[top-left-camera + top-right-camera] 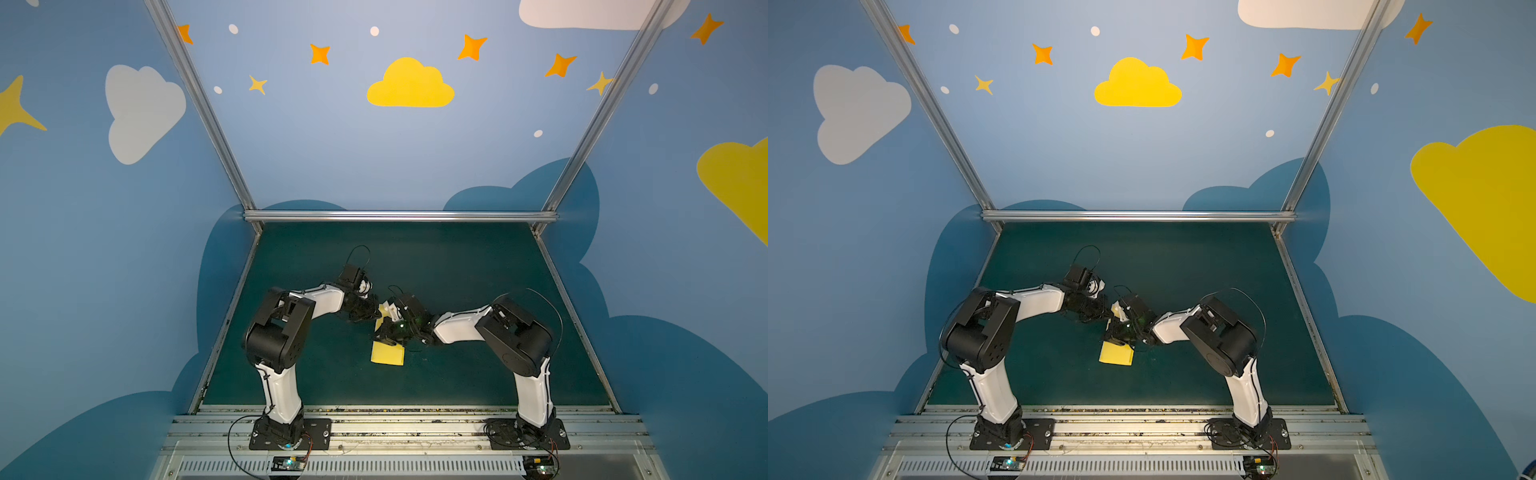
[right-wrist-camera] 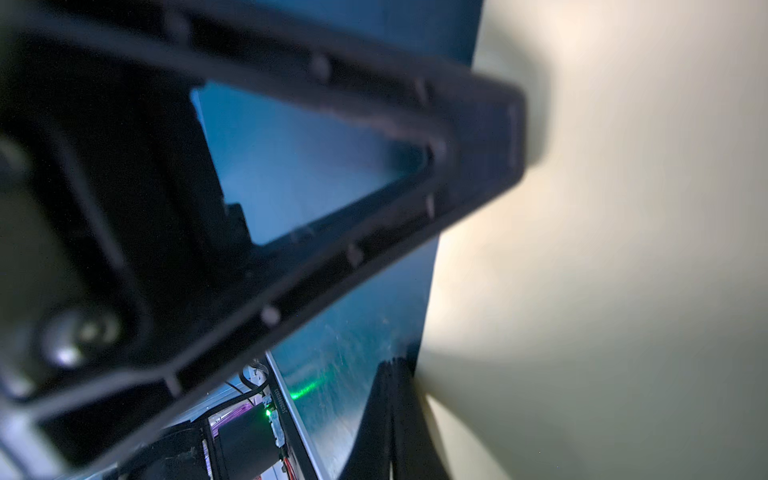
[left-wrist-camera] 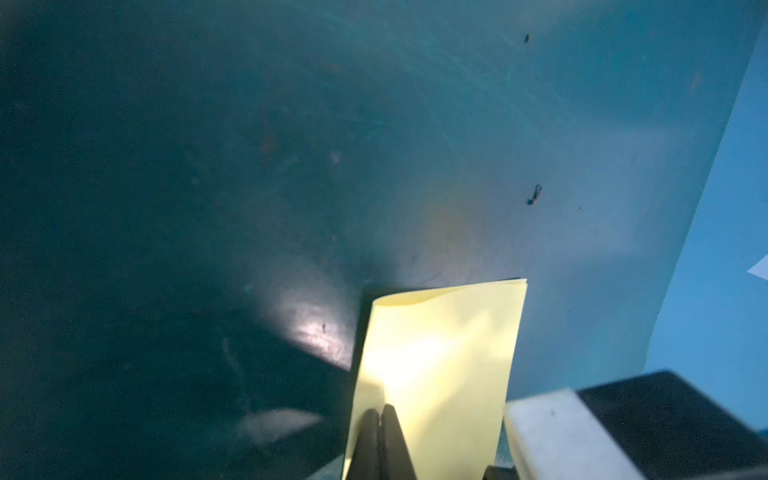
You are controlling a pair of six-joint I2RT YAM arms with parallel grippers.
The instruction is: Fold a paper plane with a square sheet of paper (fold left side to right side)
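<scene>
Two layers are seen in the pale yellow sheet of paper (image 1: 387, 354), already doubled into a strip whose long axis runs near to far. Its near end is laid on the green mat (image 1: 478, 266). Its far half is laid there too, beneath the right gripper (image 1: 390, 332) and the left gripper (image 3: 380, 436), and both seem to be shut and pressing down on it. Bare mat and blue painted walls (image 1: 332, 145) are found beyond.
</scene>
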